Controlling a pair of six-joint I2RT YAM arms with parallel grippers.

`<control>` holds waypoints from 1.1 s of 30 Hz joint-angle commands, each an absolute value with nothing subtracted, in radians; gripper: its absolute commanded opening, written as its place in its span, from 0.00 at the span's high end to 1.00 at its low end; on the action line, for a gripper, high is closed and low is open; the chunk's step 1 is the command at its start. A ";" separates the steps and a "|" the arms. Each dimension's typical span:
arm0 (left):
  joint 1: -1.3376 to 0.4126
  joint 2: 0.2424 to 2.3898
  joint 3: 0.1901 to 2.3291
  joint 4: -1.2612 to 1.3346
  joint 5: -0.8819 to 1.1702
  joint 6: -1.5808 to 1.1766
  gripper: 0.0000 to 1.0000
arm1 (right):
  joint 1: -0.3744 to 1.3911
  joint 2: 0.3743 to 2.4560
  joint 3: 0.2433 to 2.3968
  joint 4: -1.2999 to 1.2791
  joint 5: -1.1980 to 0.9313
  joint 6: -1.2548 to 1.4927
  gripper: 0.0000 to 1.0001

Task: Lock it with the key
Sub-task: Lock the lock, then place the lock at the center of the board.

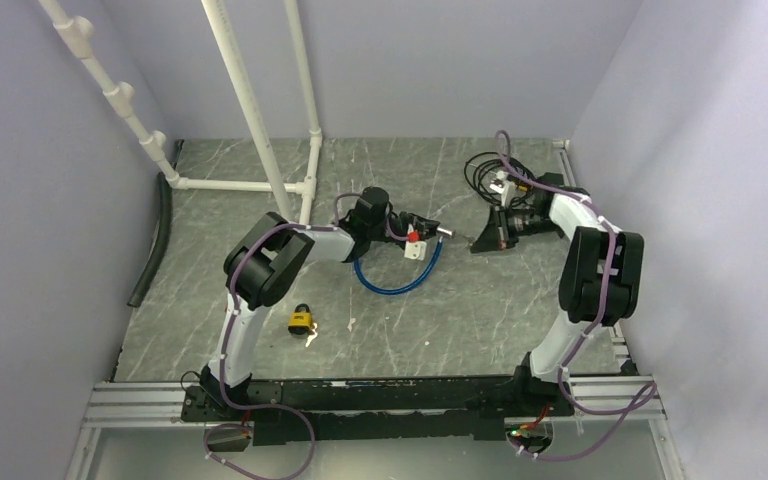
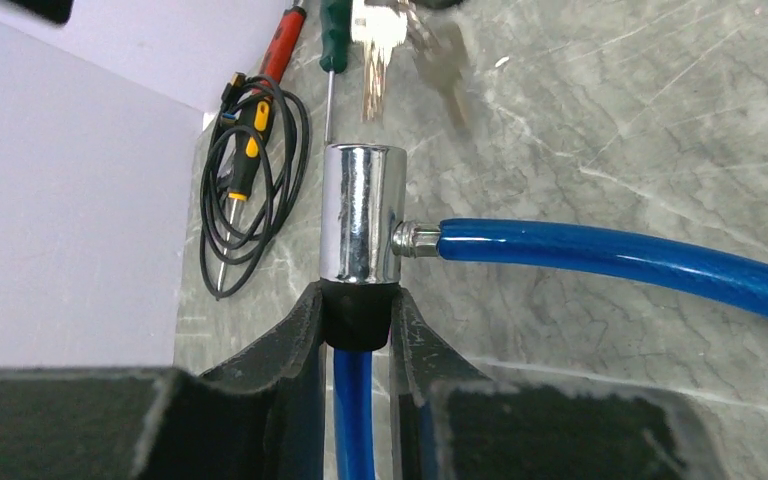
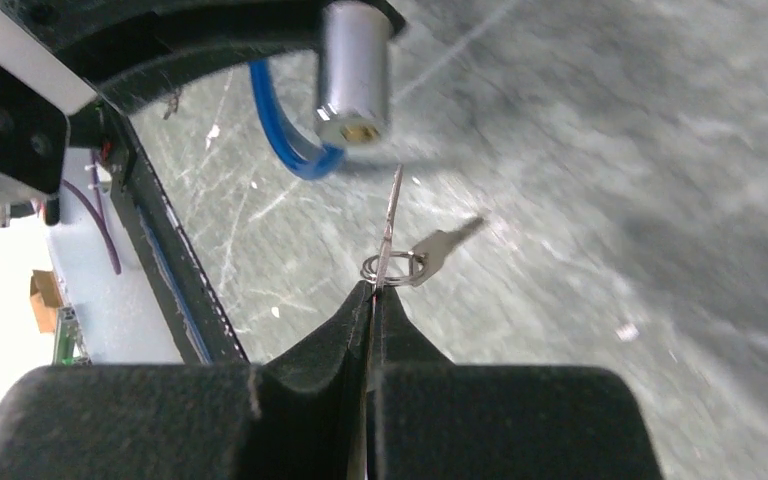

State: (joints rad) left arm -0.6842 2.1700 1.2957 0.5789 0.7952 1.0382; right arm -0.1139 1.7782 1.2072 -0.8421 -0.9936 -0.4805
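Observation:
A cable lock with a chrome cylinder (image 2: 362,212) and a blue cable (image 2: 610,255) is held off the table. My left gripper (image 2: 360,300) is shut on the black collar just under the cylinder. In the top view the cylinder (image 1: 442,233) points right, toward my right gripper (image 1: 479,244). My right gripper (image 3: 374,292) is shut on the key (image 3: 392,225), seen edge-on, its tip a short way below the cylinder's keyhole face (image 3: 358,128). A ring (image 3: 393,268) and a second key (image 3: 447,244) dangle from it. The keys (image 2: 375,60) show blurred beyond the cylinder in the left wrist view.
A small yellow padlock (image 1: 301,320) with keys lies near the left arm's base. White pipes (image 1: 260,140) stand at the back left, with a black hose (image 1: 155,240) along the left wall. Coiled cable and screwdrivers (image 2: 250,130) lie at the back right. A metal rail (image 1: 380,395) spans the near edge.

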 commanded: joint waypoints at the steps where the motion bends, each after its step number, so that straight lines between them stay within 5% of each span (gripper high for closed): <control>1: -0.661 2.115 1.276 0.621 0.831 1.091 1.00 | -0.219 1.778 1.249 -1.021 -0.972 -0.652 1.00; 11: -0.647 2.166 1.360 0.381 0.985 1.256 1.00 | -0.268 1.747 1.161 -1.053 -0.976 -0.663 1.00; 13: -0.649 2.187 1.421 0.229 1.041 1.382 0.99 | -0.268 1.754 1.162 -1.050 -0.980 -0.655 1.00; 18: -0.658 2.189 1.557 -0.170 1.146 1.587 0.75 | -0.268 1.749 1.155 -1.047 -0.971 -0.639 1.00; 24: -0.689 2.186 1.732 -0.915 1.191 2.037 0.88 | -0.266 1.731 1.131 -1.025 -0.967 -0.620 1.00; 31: -0.764 2.158 1.606 -1.112 1.153 2.334 0.72 | -0.261 1.731 1.132 -1.040 -0.932 -0.634 1.00; 33: -0.773 2.146 1.593 -1.106 1.161 2.343 0.61 | -0.257 1.722 1.126 -1.051 -0.918 -0.646 1.00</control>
State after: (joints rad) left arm -0.7452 2.2032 1.6222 -0.8036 1.0515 1.9408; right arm -0.2646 1.7683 1.1316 -1.0409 -0.9398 -0.6186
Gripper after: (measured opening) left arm 0.308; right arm 0.007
